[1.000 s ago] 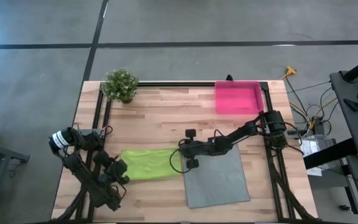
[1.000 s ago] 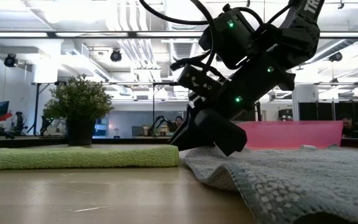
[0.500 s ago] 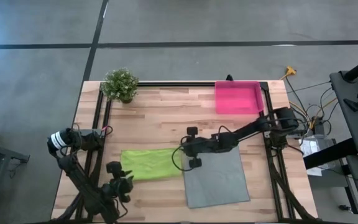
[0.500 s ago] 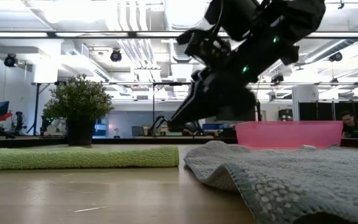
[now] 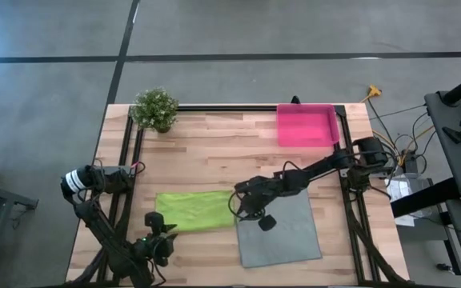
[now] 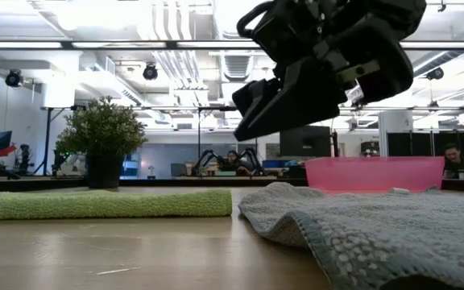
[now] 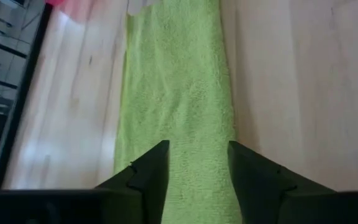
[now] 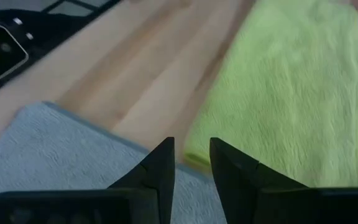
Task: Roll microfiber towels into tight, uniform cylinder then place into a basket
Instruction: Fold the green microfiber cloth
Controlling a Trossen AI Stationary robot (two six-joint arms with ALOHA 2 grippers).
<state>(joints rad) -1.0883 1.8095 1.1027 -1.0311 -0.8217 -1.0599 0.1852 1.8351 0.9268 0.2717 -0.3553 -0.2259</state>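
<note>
Hovering above the far-left corner of the grey towel [image 5: 280, 228], the right tool [image 5: 250, 210] hangs clear of the cloth with its two fingers [image 8: 157, 168] a narrow gap apart and nothing between them; in the low view it floats well above the fabric, tilted down toward the seam where the two cloths meet. Its wrist camera looks past the fingers at the grey corner and at the end of the lime green towel [image 5: 194, 210] just beyond it. The left tool [image 5: 157, 238] sits low at the front-left of the tabletop [image 5: 214, 152], near the other end of the green towel, fingers [image 7: 151, 168] apart and empty, with the folded green strip running away between them in its wrist view. The green towel lies as a flat, folded band on the wood, not rolled, its right end close against the left edge of the grey towel. The grey towel is spread flat to the right of it, its near edge slightly rumpled in the low view. The pink basket [image 5: 306, 126] stands at the far right edge of the tabletop, well apart from both towels, with no towel in it. A small potted plant [image 5: 155, 109] stands at the far left corner
</note>
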